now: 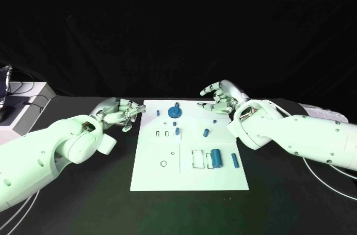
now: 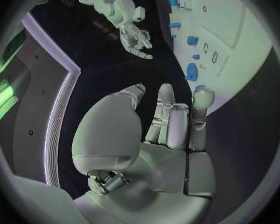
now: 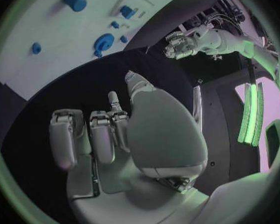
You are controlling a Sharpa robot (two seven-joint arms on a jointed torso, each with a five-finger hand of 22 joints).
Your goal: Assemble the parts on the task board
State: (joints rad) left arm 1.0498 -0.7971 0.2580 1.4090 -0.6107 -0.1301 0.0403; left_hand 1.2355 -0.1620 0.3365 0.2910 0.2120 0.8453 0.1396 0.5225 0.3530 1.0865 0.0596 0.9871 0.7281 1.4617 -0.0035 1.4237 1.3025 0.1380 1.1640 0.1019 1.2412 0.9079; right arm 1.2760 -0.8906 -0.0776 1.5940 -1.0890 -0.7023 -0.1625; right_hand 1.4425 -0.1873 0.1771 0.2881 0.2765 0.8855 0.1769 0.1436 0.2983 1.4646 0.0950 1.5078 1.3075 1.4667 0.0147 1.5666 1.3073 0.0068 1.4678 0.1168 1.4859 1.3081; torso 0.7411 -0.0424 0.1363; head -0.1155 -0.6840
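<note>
The white task board (image 1: pixel 190 168) lies in the middle of the black table. On it are a blue round disc with a knob (image 1: pixel 175 111) at the far edge, a thick blue cylinder (image 1: pixel 215 157), a thin blue rod (image 1: pixel 234 160) and several small blue pieces (image 1: pixel 206 133). My left hand (image 1: pixel 119 112) hovers just off the board's far left corner, fingers apart and holding nothing (image 2: pixel 171 129). My right hand (image 1: pixel 222 98) is above the board's far right edge, fingers loosely bent and empty (image 3: pixel 115 134). The disc (image 2: pixel 191 72) also appears in the left wrist view.
A grey box with cables (image 1: pixel 22 103) stands at the table's far left. White cables (image 1: pixel 327 178) trail under my right arm. Outlined slots (image 1: pixel 197 159) mark the board beside the cylinder.
</note>
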